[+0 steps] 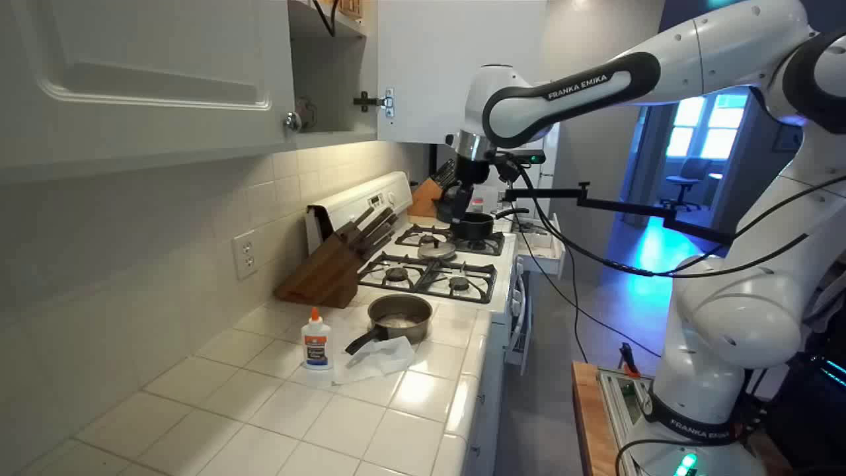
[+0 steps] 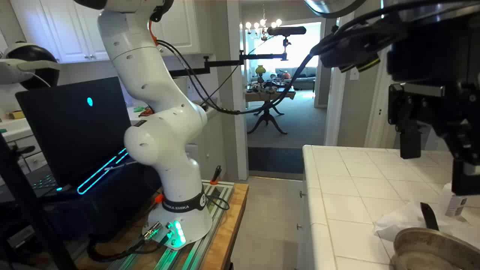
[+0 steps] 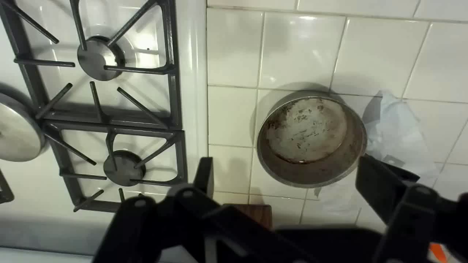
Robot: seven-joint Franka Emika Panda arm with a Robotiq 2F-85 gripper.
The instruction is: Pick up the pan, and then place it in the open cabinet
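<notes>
Pan (image 3: 310, 142): was seen just right of centre in the wrist view, set upright on the tiled counter (image 3: 234, 113).
Gripper (image 3: 290, 179): was held raised, its 2 jaws spread wide, nothing gripped.
Open cabinet (image 1: 334, 76): was shown toward the upper left in an exterior view.
Glue bottle (image 1: 316, 344): was seen at the pan's lower left there.
</notes>
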